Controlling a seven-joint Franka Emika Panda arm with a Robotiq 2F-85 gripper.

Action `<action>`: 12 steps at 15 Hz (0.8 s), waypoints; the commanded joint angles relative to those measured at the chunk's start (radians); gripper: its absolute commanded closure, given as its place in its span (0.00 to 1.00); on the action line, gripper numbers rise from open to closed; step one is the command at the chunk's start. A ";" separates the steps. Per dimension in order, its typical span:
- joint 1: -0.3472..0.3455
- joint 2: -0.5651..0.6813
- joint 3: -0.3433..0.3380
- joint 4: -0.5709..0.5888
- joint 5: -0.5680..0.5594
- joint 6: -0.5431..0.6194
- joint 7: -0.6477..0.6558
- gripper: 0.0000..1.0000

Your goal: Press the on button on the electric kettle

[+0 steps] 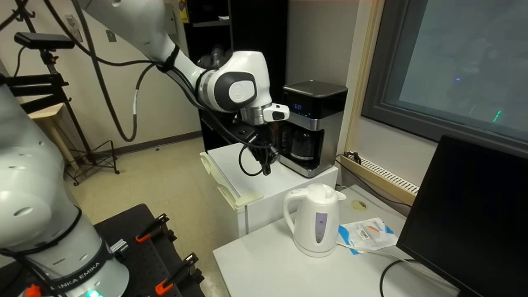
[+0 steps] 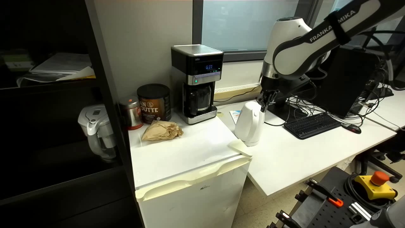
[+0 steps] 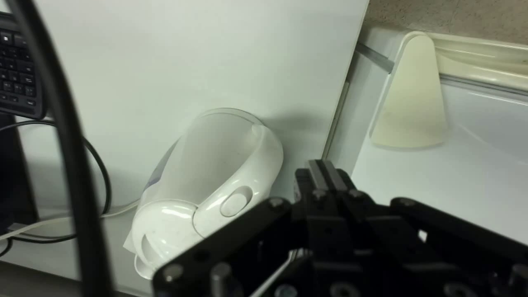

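The white electric kettle stands upright on the white table in both exterior views [image 1: 307,231] [image 2: 244,126]. The wrist view shows the kettle [image 3: 214,152] from above, left of my fingers. An oval button [image 3: 235,203] sits on top of its handle in the wrist view. My gripper [image 3: 324,167] is shut with its fingertips together and nothing between them. It hangs above table height, beside the handle side of the kettle and apart from it. In an exterior view the gripper [image 1: 267,168] is up and left of the kettle; it also shows in an exterior view [image 2: 263,109], overlapping the handle.
A white mini fridge [image 2: 186,158] adjoins the table and bears a black coffee maker [image 2: 197,85], a brown paper bag [image 2: 163,130] and cans. A monitor [image 1: 466,214], a keyboard [image 2: 311,125] and cables are on the table. A packet [image 1: 367,233] lies beside the kettle.
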 commanded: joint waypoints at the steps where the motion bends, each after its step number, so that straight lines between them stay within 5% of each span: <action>1: -0.001 0.084 -0.028 0.068 -0.039 0.031 0.033 1.00; 12: 0.007 0.223 -0.100 0.155 -0.098 0.107 0.103 1.00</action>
